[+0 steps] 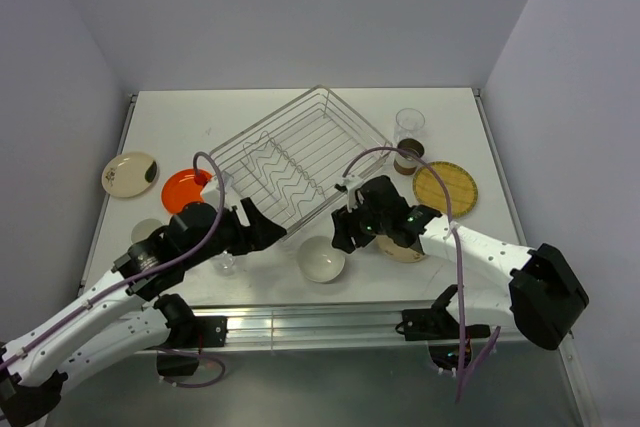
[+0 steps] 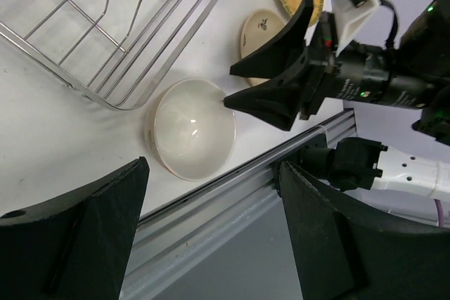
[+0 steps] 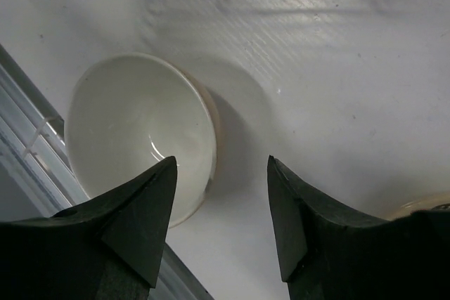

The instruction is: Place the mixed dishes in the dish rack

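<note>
The silver wire dish rack (image 1: 300, 159) stands mid-table and holds no dishes. The white bowl (image 1: 322, 260) sits upright in front of it near the table's front edge. My right gripper (image 1: 341, 233) is open just right of the bowl. In the right wrist view the gripper (image 3: 221, 173) straddles the bowl's (image 3: 137, 131) near rim, one finger over its inside. My left gripper (image 1: 268, 230) is open and empty left of the bowl. The left wrist view shows the left gripper (image 2: 211, 244), the bowl (image 2: 193, 128) and the rack corner (image 2: 105, 40).
An orange plate (image 1: 182, 187) and a cream plate (image 1: 130, 173) lie at the left. A yellow woven plate (image 1: 446, 188), a clear glass (image 1: 409, 127) and a brown-and-white cup (image 1: 409, 159) are at the right. Another cream plate (image 1: 405, 248) lies under my right arm.
</note>
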You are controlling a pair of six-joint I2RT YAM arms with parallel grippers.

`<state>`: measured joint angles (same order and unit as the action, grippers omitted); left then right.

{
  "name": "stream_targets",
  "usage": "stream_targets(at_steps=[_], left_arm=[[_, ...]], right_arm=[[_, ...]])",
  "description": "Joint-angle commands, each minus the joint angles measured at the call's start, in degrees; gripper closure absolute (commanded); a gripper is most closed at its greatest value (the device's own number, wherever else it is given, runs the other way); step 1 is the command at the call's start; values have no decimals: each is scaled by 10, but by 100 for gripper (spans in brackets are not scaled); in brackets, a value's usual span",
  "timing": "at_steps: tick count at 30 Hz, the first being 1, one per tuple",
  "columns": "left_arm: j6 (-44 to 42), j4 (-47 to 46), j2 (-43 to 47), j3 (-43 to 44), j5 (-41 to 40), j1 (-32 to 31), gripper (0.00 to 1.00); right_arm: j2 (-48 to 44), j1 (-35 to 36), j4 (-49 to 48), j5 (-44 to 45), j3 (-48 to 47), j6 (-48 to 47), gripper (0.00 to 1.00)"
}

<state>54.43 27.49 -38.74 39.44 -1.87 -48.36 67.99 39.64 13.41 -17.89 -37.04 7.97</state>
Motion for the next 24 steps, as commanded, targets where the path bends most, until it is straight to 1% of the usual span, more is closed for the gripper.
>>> stream_targets(at_steps=[1, 2, 4, 5, 6, 8, 10, 13, 16, 17, 20, 24], left_arm=[[11, 9, 14, -4, -20, -3, 18], [11, 12, 16, -2, -21, -3, 18], [13, 20, 17, 0, -24, -3, 18], [13, 23, 20, 3, -25, -3, 18], [13, 25, 22, 4, -27, -3, 19], [13, 31, 25, 7, -28, -3, 19], [14, 35, 26, 9, -28, -3, 20], [16, 42, 32, 11, -31, -3, 20], [16, 41, 36, 10, -33, -2, 20], [16, 39, 35, 10, -31, -2, 20], [5, 27, 30, 10, -18, -3, 20], [-27, 9, 14, 18, 0, -3, 20]], right_arm=[[19, 23, -50, 21, 1, 35, 39], [26, 26, -51, 26, -3, 39, 42], [47, 32, -51, 43, -8, 49, 44], [52, 33, -51, 45, -11, 50, 48], [62, 33, -51, 48, -12, 52, 50], [67, 40, -57, 54, -8, 60, 55], [70, 40, -65, 58, -1, 67, 57], [74, 40, -70, 64, 3, 71, 64], [82, 42, -76, 62, 6, 71, 72], [84, 43, -78, 60, 6, 70, 78], [82, 43, -75, 58, 3, 66, 88], [66, 41, -66, 36, -4, 54, 94]])
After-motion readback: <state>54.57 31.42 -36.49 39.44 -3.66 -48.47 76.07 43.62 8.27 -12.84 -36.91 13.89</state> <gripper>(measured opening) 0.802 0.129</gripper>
